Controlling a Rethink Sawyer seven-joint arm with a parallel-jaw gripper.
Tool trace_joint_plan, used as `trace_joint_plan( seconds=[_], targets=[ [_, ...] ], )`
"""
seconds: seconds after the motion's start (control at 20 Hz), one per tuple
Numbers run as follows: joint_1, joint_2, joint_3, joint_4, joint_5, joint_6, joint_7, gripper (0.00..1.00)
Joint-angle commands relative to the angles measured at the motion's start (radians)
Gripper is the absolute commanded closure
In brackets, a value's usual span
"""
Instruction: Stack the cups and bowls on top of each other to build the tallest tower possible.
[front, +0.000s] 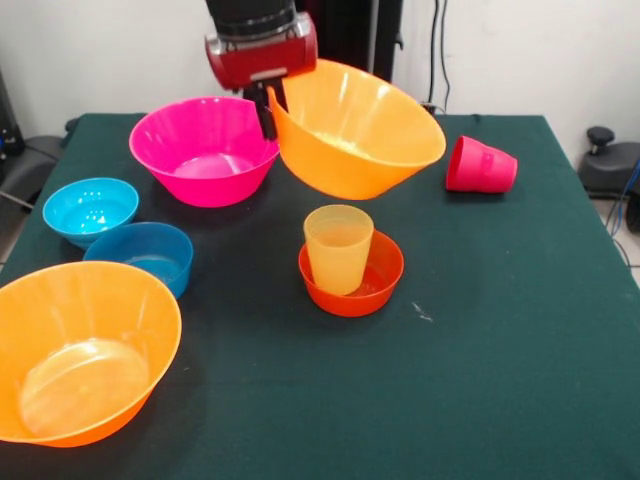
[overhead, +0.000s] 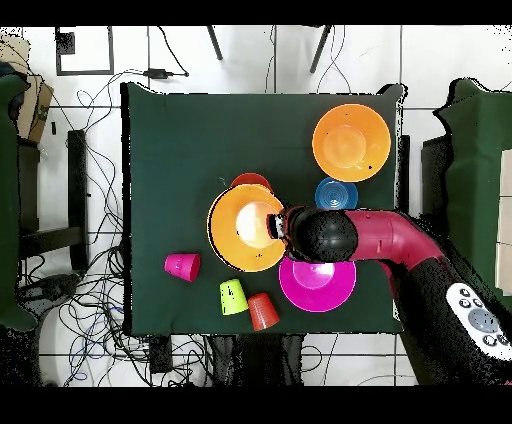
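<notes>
The jaws (front: 268, 108) are clamped on the rim of a large orange bowl (front: 355, 130), which hangs tilted in the air above the desk (front: 480, 330), its open side facing up and toward the camera. Right under that bowl, on the green cloth, a pale yellow cup (front: 338, 248) stands upright inside a small red-orange bowl (front: 375, 285). Just beside the arm sits the magenta bowl (front: 205, 150), resting on the desk. Further out in the front view come the light blue bowl (front: 90, 208) and the darker blue bowl (front: 145, 255), close together, and then the second large orange bowl (front: 85, 350) nearest the camera. A red-pink cup (front: 481, 166) lies on its side, well apart from the others. From overhead, a lime green cup (overhead: 233, 297) and an orange cup (overhead: 263, 311) sit side by side near the desk edge
</notes>
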Motion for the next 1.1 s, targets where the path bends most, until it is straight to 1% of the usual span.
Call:
trace_joint_plan(
  seconds=[0.05,0.3,0.45,0.75,0.8,0.85,1.0,1.1],
  targets=[
    [0.009,-0.146,-0.009,0.065,0.088,0.154,0.038,1.00],
    [0.023,-0.144,-0.014,0.040,0.105,0.179,0.028,1.00],
    [0.032,-0.112,-0.018,0.009,0.103,0.168,0.033,1.00],
    [0.067,-0.046,-0.054,-0.038,0.052,0.121,0.061,1.00],
    [0.065,-0.027,-0.057,-0.036,0.068,0.125,0.070,1.00],
    [0.051,0.009,-0.044,-0.028,0.095,0.093,0.072,1.00],
    [0.030,0.067,-0.014,-0.018,0.147,0.074,0.066,1.00],
    [0.012,0.081,0.005,-0.008,0.170,0.044,0.064,1.00]
  ],
)
